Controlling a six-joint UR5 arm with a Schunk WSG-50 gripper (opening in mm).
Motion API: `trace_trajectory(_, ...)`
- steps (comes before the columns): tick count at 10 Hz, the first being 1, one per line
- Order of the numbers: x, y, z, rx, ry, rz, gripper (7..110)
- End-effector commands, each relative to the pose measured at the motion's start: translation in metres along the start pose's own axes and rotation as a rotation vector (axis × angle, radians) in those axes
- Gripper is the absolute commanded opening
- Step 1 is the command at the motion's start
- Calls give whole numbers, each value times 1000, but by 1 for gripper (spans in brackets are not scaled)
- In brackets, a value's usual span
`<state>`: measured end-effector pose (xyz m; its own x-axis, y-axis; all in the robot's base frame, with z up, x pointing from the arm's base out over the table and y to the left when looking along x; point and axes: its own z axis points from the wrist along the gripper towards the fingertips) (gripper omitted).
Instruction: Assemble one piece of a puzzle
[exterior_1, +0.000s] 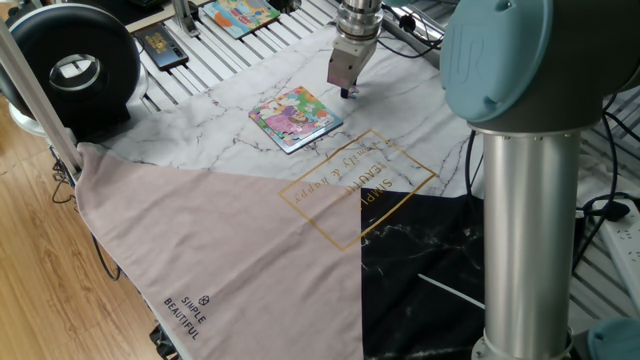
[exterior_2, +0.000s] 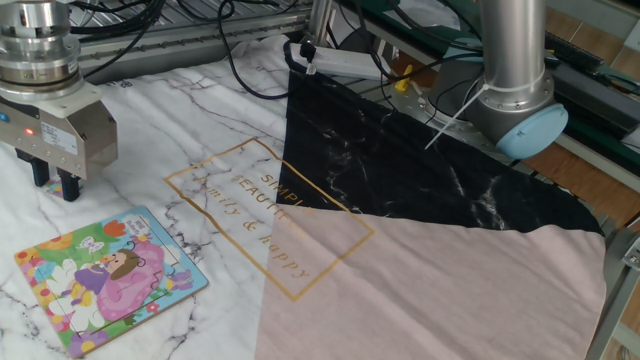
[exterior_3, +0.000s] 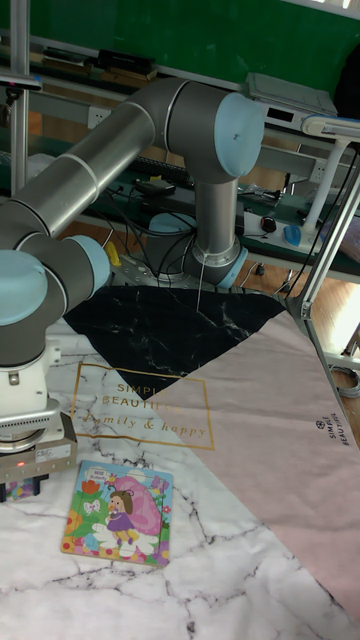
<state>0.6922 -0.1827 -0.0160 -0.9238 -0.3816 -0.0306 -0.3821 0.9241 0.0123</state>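
Cloth (exterior_1: 220, 230) is reading "SIMPLE BEAUTIFUL" at near corner, again in gold frame w/ "family & happy". Puzzle (exterior_1: 295, 117) is lying flat on marble part, well inside edges, bare cloth all round. Gripper (exterior_2: 56, 186) is standing just beyond puzzle, tips at cloth; fingers close together. Piece visible between finger tips, grip unclear.

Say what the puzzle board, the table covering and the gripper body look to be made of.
Puzzle: likely printed cardboard, flat with a slight sheen and blue edge.
Table covering: fabric with a matte finish; it creases and drapes over the table edge, printed in marble, black and pink.
Gripper: body looks like brushed grey metal, with dark fingers.
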Motion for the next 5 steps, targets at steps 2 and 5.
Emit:
trace_trajectory(2,0,-1,-1,3,-4,18,22)
trace_trajectory(5,0,-1,-2,5,-2,24,7)
